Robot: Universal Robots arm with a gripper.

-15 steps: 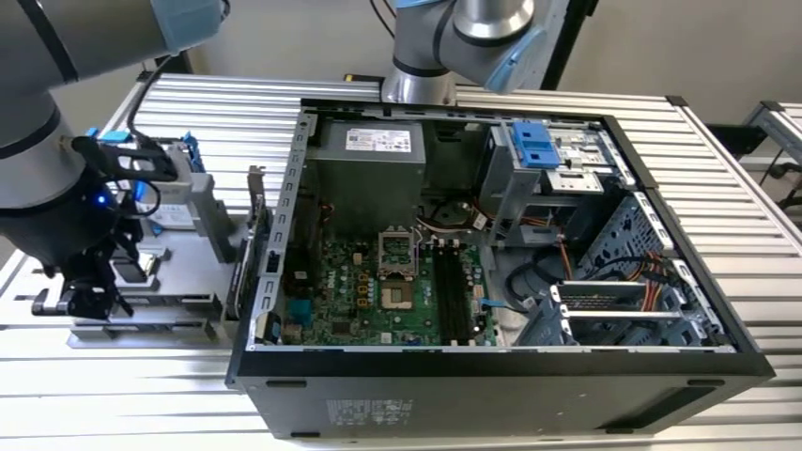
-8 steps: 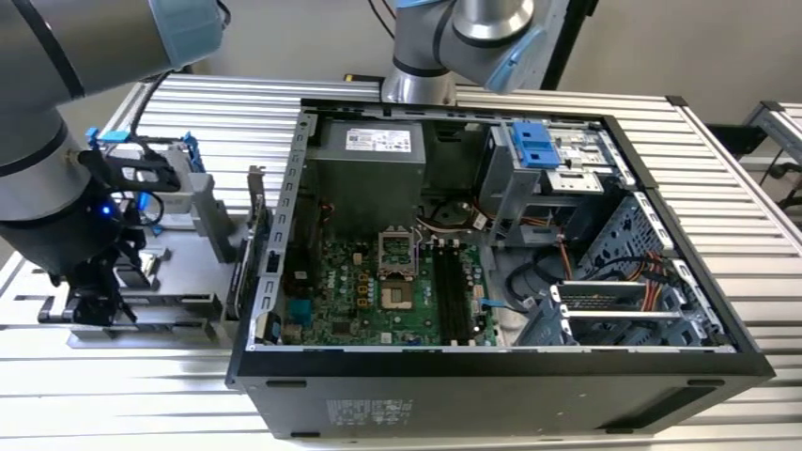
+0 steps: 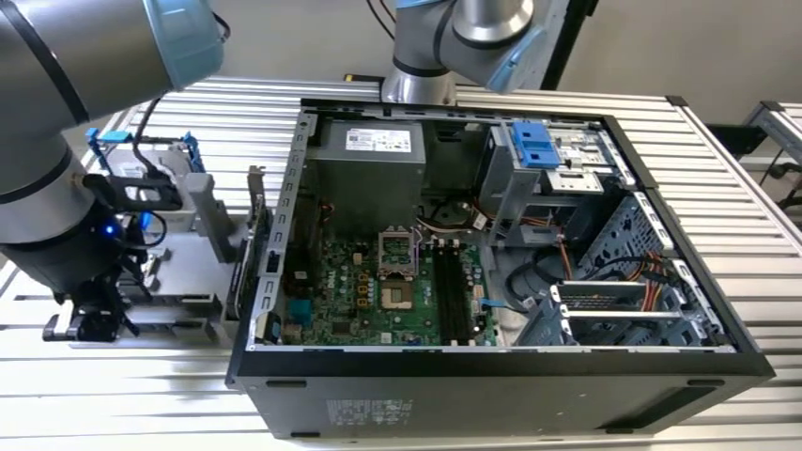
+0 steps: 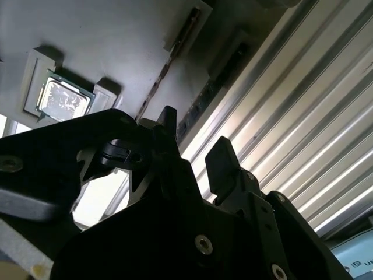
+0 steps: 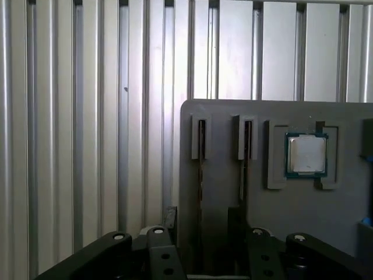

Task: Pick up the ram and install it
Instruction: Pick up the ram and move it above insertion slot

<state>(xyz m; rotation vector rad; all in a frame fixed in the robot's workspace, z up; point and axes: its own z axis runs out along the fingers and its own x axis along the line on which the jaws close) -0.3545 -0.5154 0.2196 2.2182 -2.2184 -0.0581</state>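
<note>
The ribbed table (image 3: 752,188) carries the open computer case (image 3: 501,362), and at nine o'clock from that case in the exterior view sits the grey tray (image 3: 188,254). Your arm (image 3: 51,141) reaches down over the tray's eight o'clock corner. The motherboard slots (image 3: 452,291) in the case are bare, so nothing is installed yet.

In the first wrist view the ram (image 5: 201,146) stands on edge in its tray slot, with a second stick (image 5: 245,146) just beside it and a processor chip (image 5: 307,154) further along. The tool (image 5: 203,221) has its fingers (image 5: 169,217) apart, one on each side of the ram's line. I see no grip on it, and whether the pads reach the board's depth is hidden.

Watch the spacing. The far finger sits close to the neighbouring stick (the gap looks tight), so an off-centre close could catch both boards or the slot wall. A skewed grip could also jam the ram in its slot when it is lifted.
</note>
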